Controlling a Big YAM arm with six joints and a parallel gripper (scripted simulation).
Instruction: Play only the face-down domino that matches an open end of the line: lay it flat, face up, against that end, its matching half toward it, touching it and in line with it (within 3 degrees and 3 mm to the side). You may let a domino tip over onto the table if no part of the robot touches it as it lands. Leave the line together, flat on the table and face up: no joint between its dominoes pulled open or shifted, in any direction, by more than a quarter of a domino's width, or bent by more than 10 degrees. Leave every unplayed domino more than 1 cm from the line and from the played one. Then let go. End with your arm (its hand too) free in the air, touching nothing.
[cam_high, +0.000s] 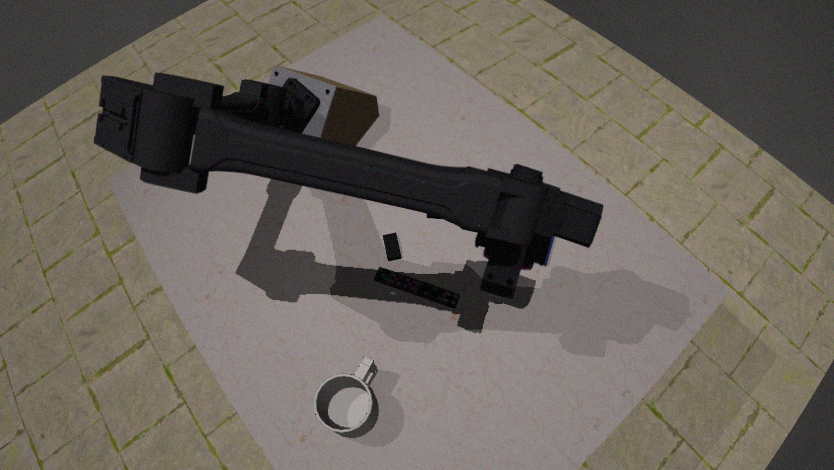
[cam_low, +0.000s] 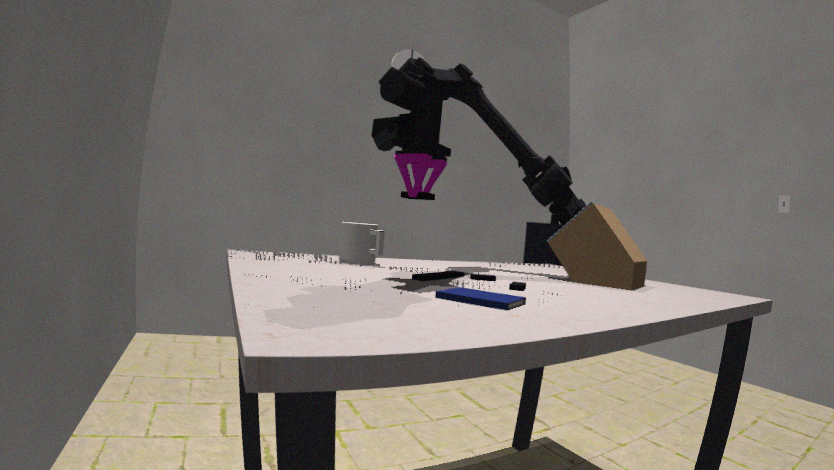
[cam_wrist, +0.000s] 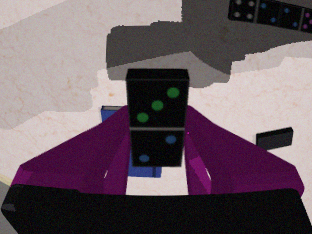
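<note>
Wrist view: fingers (cam_high: 527, 267) (cam_low: 402, 169) closed on the three-two domino (cam_low: 424, 196) (cam_wrist: 158, 105), gripped by its sides, likely so its face stays readable and ends free for joining. It's up off the counter (cam_high: 496, 397) (cam_low: 350, 344) (cam_wrist: 30, 85), away from the domino line (cam_high: 416, 287) (cam_low: 437, 275) (cam_wrist: 275, 15). Exterior shows two loose dominoes (cam_high: 392, 246) (cam_low: 483, 277) (cam_wrist: 275, 139); top shows one, no pips on the held piece.
</note>
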